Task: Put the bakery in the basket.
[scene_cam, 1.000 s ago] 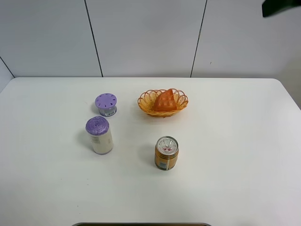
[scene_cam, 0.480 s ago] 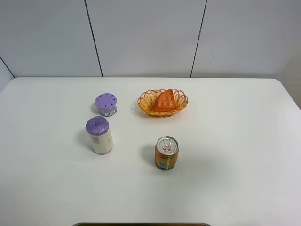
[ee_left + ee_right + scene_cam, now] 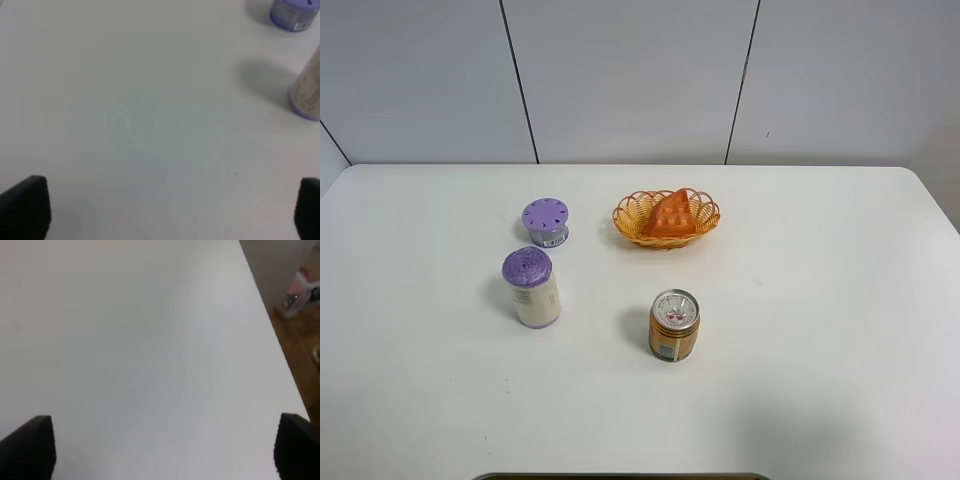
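The orange-brown waffle piece (image 3: 671, 214) lies inside the yellow-orange wicker basket (image 3: 632, 222) at the back middle of the white table. Neither arm shows in the exterior high view. In the left wrist view my left gripper (image 3: 167, 210) is open and empty, its dark fingertips (image 3: 25, 207) spread wide over bare table. In the right wrist view my right gripper (image 3: 165, 447) is open and empty, its fingertips (image 3: 27, 447) wide apart over bare table near the table's edge. The basket and waffle are out of both wrist views.
A gold drink can (image 3: 674, 325) stands in front of the basket. A white bottle with a purple cap (image 3: 531, 288) and a small purple-lidded jar (image 3: 546, 221) stand to the left; both also show in the left wrist view (image 3: 306, 92) (image 3: 292, 12). Wooden floor (image 3: 295, 320) lies beyond the table edge.
A dark arm part at the top right corner of the exterior high view one second ago has left the frame. The objects have not moved.
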You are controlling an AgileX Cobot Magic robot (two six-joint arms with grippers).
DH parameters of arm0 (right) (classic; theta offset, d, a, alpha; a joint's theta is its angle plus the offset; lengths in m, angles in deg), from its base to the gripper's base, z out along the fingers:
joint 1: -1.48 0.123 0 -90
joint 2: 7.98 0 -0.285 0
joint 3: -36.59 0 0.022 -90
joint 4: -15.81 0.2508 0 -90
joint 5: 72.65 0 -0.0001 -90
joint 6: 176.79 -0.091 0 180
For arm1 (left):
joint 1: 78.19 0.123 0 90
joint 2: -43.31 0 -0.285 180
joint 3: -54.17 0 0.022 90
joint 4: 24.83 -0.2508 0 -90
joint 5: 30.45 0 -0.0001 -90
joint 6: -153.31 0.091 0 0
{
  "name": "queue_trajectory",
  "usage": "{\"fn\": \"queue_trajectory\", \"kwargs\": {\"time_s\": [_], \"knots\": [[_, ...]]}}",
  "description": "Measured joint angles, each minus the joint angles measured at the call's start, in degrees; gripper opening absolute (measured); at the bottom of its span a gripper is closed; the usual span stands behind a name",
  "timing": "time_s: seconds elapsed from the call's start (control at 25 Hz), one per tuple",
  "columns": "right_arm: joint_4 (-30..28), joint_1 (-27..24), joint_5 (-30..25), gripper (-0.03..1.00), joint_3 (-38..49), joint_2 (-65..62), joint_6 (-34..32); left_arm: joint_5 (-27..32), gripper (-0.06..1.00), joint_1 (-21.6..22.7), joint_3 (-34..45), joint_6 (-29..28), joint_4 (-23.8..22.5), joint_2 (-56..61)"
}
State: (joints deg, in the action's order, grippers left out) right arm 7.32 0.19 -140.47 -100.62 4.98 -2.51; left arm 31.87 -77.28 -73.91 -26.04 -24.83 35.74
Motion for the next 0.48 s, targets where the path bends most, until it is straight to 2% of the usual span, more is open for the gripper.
{"fn": "queue_trajectory", "kwargs": {"time_s": [0.2,0.48], "knots": [[0.4,0.0,2.3,0.86,0.6,-5.2,0.0,0.0,0.99,0.0,0.0,0.0,0.0,0.0],[2.9,0.0,4.7,0.86,2.2,-5.4,0.0,0.0,0.99,0.0,0.0,0.0,0.0,0.0]]}}
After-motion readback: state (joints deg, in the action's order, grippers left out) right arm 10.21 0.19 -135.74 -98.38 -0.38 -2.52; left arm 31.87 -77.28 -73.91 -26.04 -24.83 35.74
